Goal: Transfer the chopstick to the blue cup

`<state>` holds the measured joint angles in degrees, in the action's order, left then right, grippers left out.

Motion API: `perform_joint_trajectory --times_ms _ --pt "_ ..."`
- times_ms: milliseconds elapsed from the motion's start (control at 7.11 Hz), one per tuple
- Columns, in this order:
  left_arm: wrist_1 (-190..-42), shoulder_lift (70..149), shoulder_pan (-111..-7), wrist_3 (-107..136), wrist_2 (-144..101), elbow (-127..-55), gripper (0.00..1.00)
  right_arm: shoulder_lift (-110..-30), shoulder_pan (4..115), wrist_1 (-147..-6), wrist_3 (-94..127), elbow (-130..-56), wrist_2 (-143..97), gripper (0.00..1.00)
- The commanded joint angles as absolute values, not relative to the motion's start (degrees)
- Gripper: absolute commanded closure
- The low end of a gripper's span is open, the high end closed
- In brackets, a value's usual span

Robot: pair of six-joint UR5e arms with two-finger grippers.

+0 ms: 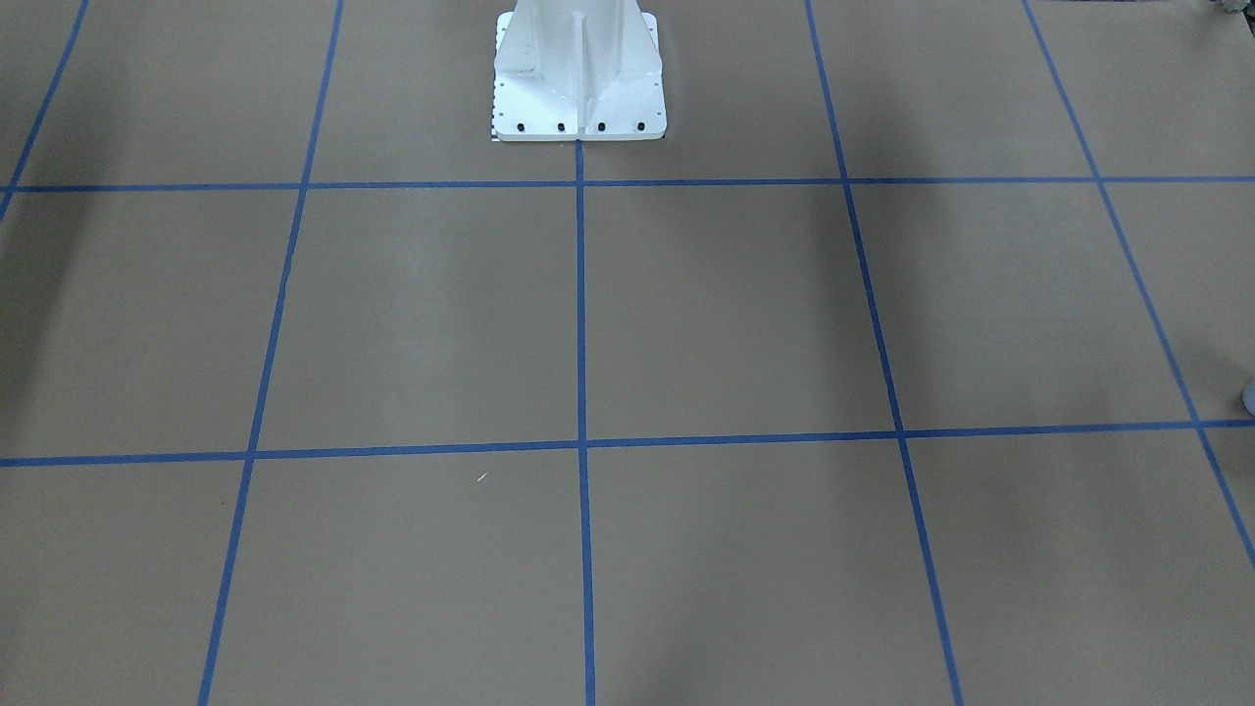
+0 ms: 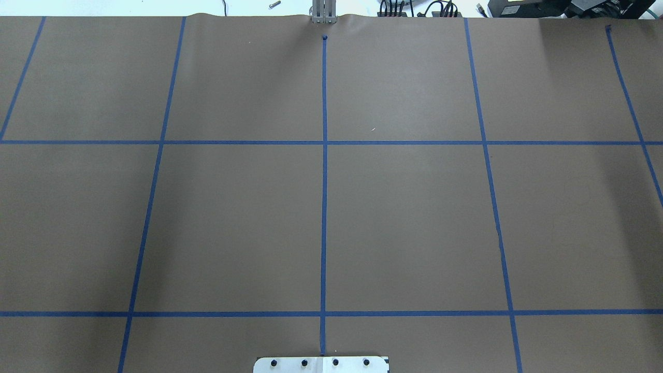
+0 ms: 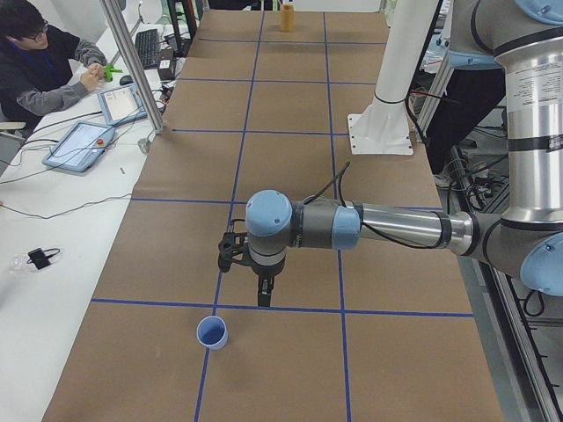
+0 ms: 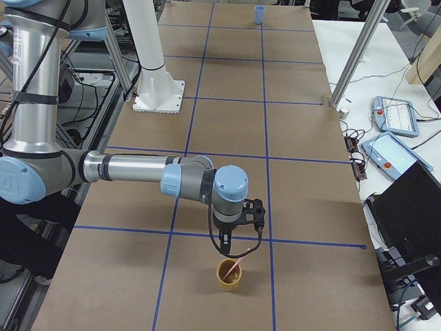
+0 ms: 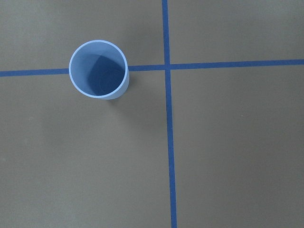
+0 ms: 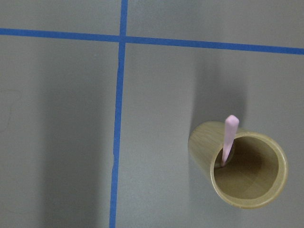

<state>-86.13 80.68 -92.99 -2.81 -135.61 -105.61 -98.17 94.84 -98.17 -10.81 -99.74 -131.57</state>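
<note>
The blue cup (image 5: 99, 70) (image 3: 212, 332) stands upright and empty on the brown paper, by a crossing of blue tape lines; it also shows near the left arm and far off (image 4: 259, 14). My left gripper (image 3: 262, 294) hangs above the table a little behind the cup; I cannot tell if it is open or shut. One pale-pink chopstick (image 6: 229, 135) leans inside a bamboo cup (image 6: 247, 171), its tip over the rim. My right gripper (image 4: 233, 249) hovers just above that bamboo cup (image 4: 229, 274) and the chopstick (image 4: 238, 262); its state cannot be told.
The white robot pedestal (image 1: 578, 88) stands at the table's middle edge. A metal post (image 3: 132, 66) rises at the far side. A person (image 3: 44, 70) sits at a side desk with tablets (image 3: 81, 145). A teach pendant (image 4: 394, 114) lies beyond the table edge.
</note>
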Motion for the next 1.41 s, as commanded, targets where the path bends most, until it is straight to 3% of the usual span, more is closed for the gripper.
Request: perform_joint_trajectory --times_ms 0,843,1265 --pt "-86.13 80.6 -92.99 -2.99 -135.62 -105.99 0.02 -98.17 94.83 -98.17 -10.81 -99.76 -131.57 0.0" --pt "-86.48 82.61 -93.16 -2.55 -135.26 -111.79 0.02 -97.82 94.92 -94.34 -10.81 -103.97 -132.09 0.0" --pt "-101.55 86.4 -93.25 -2.37 -135.78 -105.76 0.02 -99.05 94.92 -81.24 -9.85 -100.99 -132.19 0.0"
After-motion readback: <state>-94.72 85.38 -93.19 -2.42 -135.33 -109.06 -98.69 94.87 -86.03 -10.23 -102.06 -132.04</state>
